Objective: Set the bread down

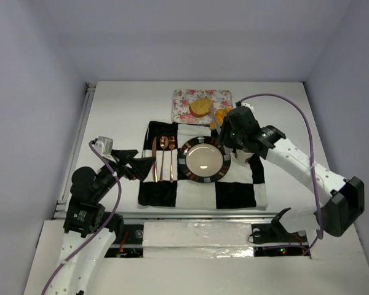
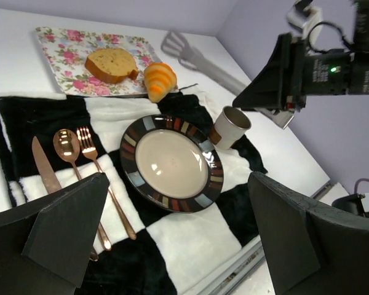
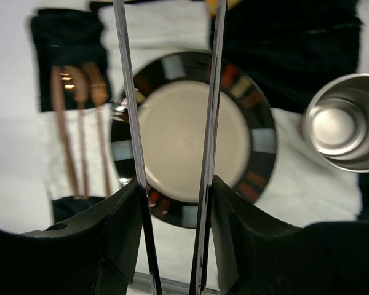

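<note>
The orange-golden croissant (image 1: pixel 219 115) lies at the near right corner of the floral tray (image 1: pixel 184 101), and the round tan slice (image 1: pixel 200 107) lies on the tray. Both show in the left wrist view, croissant (image 2: pixel 159 80) and slice (image 2: pixel 112 64). My right gripper (image 1: pixel 229 132) is shut on metal tongs (image 3: pixel 126 92), whose arms reach over the striped-rim plate (image 3: pixel 194 132) toward the croissant; only an orange sliver (image 3: pixel 224 3) shows at their tips. I cannot tell whether the tongs grip it. My left gripper (image 2: pixel 178 246) is open and empty at the mat's near left.
A black-and-white checked mat (image 1: pixel 234 193) carries the plate (image 1: pixel 203 160), a metal cup (image 1: pixel 240 155) to its right and copper knife, spoon and fork (image 1: pixel 163 158) to its left. The table's near edge rail runs just below the mat.
</note>
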Robot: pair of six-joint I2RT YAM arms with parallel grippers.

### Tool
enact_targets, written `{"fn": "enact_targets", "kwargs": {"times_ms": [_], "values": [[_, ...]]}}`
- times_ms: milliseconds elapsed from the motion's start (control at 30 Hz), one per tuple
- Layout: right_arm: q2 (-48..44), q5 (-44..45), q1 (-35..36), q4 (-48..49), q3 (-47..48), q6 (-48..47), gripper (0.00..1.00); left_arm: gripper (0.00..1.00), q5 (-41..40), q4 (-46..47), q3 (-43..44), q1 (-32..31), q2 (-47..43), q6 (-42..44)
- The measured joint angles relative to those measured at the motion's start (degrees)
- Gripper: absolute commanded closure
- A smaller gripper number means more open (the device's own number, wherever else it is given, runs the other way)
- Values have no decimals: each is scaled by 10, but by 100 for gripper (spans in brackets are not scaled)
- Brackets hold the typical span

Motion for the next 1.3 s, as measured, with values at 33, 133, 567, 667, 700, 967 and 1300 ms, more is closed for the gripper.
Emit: {"fn": "enact_targets", "kwargs": {"times_ms": [33, 133, 567, 667, 700, 967, 1300], "values": [[11, 1, -8, -12, 1, -3, 50, 1, -5, 0, -3, -1, -3, 1], [38, 0, -37, -44, 1, -10, 50, 1, -17, -3, -5, -12, -20, 3], [101, -15, -89, -79, 45, -15, 48, 1, -45, -6, -5, -38, -56, 5], [106, -21, -104, -76, 57, -15, 48, 1, -47, -6, -5, -38, -57, 5], [107, -24, -109, -76, 61, -15, 48, 1, -48, -7, -5, -38, -57, 5], [151, -58, -127, -58, 73, -21, 48, 1, -48, -8, -5, -38, -57, 5], [176, -83, -127, -31, 73, -24, 64, 2, -48, -8, -6, -38, -57, 5]]}}
